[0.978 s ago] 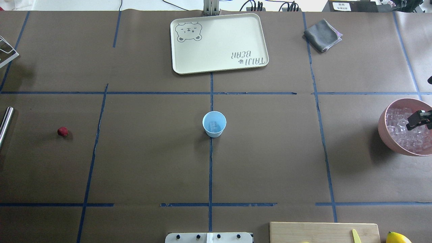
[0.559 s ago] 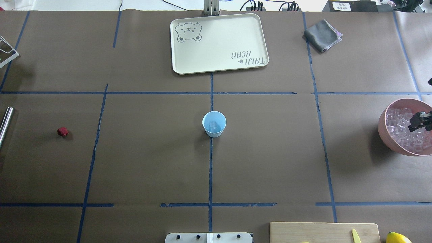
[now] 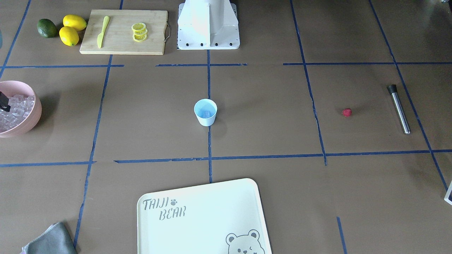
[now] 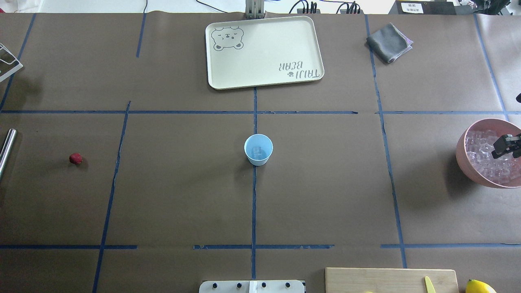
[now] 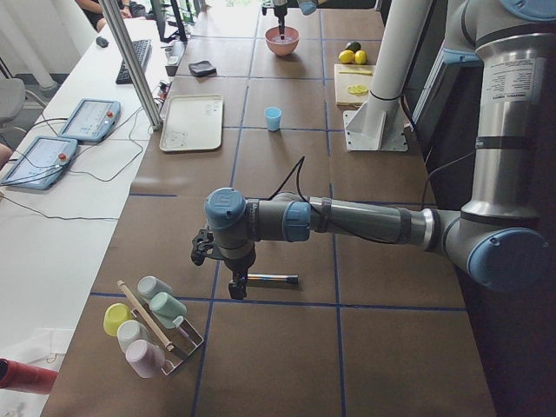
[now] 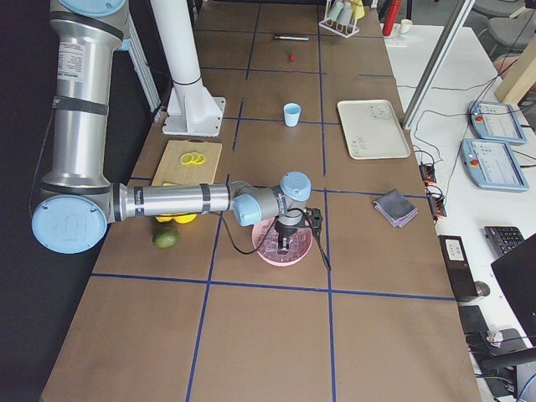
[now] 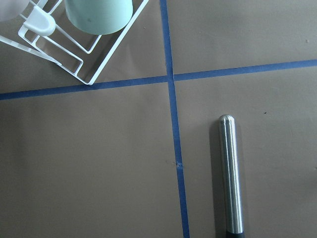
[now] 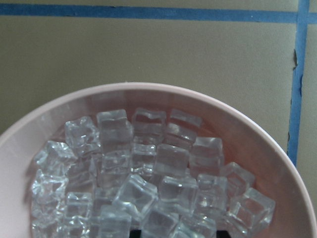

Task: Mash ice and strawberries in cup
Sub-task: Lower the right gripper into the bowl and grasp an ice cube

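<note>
My right gripper (image 4: pixel 506 145) hovers over clear glassy ice cubes (image 8: pixel 148 183) in large pink bowl (image 4: pixel 464 162); jaw spread: about half open; whether moving: cannot tell. Judgement: cubes hard, slippery; pinch one across flat faces. Destination small light-blue plastic cup (image 4: pixel 258 149) mid-table, well apart.

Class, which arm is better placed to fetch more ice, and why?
Right: the right gripper hangs over the bowl of ice; the left gripper is far off, by the rod.

Bear tray (image 4: pixel 264 52), grey cloth (image 4: pixel 389 42), cutting board (image 3: pixel 123 38), lemons (image 3: pixel 69 36), lime (image 3: pixel 47 28), steel rod (image 3: pixel 399 110), pink bowl (image 3: pixel 32 119)
</note>
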